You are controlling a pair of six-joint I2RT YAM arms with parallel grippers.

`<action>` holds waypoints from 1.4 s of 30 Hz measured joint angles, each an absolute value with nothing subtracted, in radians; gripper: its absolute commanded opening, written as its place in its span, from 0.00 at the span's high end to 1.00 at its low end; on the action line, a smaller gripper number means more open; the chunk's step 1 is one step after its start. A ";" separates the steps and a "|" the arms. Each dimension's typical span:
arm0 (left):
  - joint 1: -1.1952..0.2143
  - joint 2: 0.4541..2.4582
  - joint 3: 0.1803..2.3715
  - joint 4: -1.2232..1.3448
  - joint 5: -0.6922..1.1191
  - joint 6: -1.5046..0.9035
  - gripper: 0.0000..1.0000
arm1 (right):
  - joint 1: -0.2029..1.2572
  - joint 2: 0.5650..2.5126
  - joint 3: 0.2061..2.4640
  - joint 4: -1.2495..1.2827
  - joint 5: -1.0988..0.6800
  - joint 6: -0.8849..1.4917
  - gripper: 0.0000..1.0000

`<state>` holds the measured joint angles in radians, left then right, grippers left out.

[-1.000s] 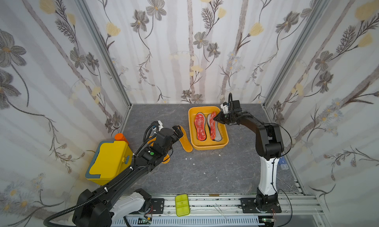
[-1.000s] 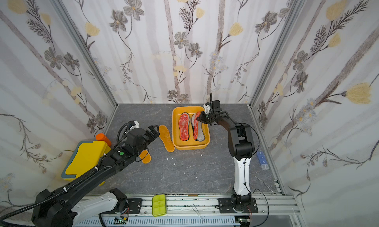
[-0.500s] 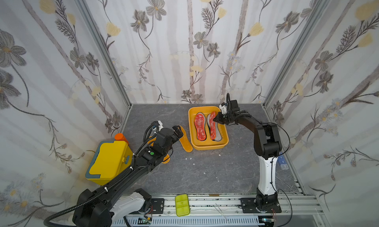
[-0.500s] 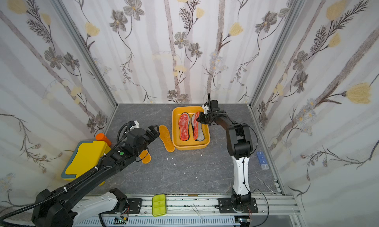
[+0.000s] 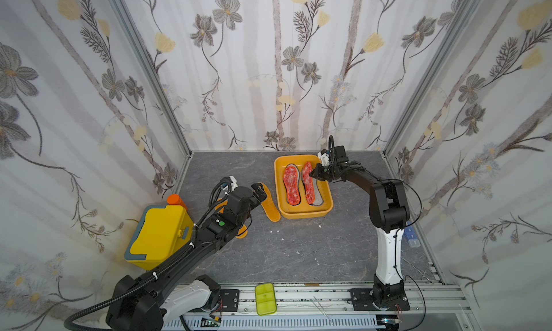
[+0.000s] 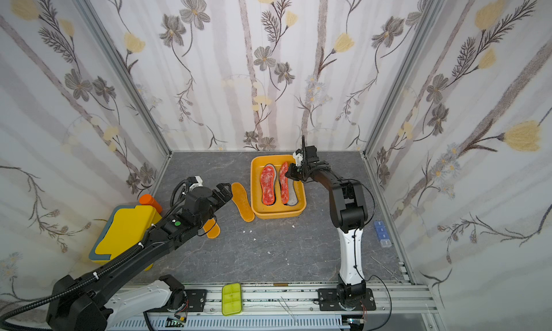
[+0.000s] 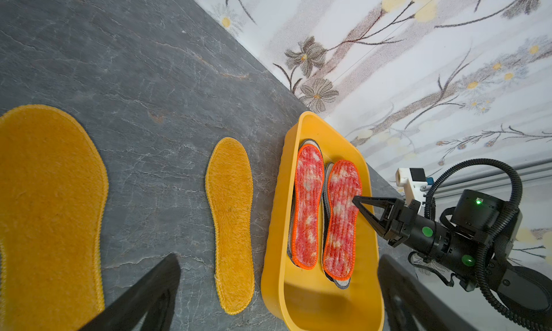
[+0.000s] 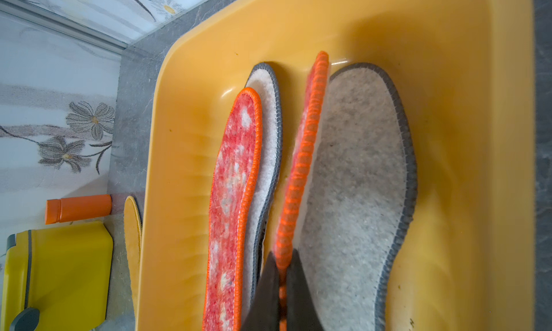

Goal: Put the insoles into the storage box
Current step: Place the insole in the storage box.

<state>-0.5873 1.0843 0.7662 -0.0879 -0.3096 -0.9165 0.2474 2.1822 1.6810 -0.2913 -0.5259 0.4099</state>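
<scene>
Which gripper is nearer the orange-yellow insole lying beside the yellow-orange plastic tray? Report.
Left. The left gripper hovers open by the orange-yellow insole's far end; the right gripper is inside the tray, shut on a red-orange speckled insole.

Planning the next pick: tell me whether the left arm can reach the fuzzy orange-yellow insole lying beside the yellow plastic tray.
Probably yes: the open left gripper hovers near that orange-yellow insole, with nothing on it.
</scene>
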 measured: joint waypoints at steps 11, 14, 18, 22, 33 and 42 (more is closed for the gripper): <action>-0.585 1.084 0.763 -0.090 -0.310 -0.916 0.00 | 0.247 2.212 1.703 -0.282 -0.529 0.411 0.96; -0.583 1.082 0.761 -0.091 -0.310 -0.916 0.00 | 0.247 2.215 1.712 -0.289 -0.524 0.411 0.95; -0.583 1.078 0.759 -0.096 -0.310 -0.916 0.00 | 0.247 2.215 1.716 -0.290 -0.512 0.411 0.92; -0.583 1.072 0.755 -0.104 -0.310 -0.916 0.00 | 0.247 2.215 1.718 -0.299 -0.498 0.410 0.85; -0.582 1.065 0.751 -0.117 -0.310 -0.917 0.00 | 0.247 2.215 1.722 -0.318 -0.484 0.410 0.72; -0.582 1.065 0.751 -0.118 -0.310 -0.919 0.00 | 0.247 2.189 1.728 -0.340 -0.459 0.407 0.64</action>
<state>-0.5816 1.0645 0.7513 -0.1177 -0.3103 -0.9192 0.2466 2.1891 1.7279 -0.3401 -0.4591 0.4068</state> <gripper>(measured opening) 0.998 0.354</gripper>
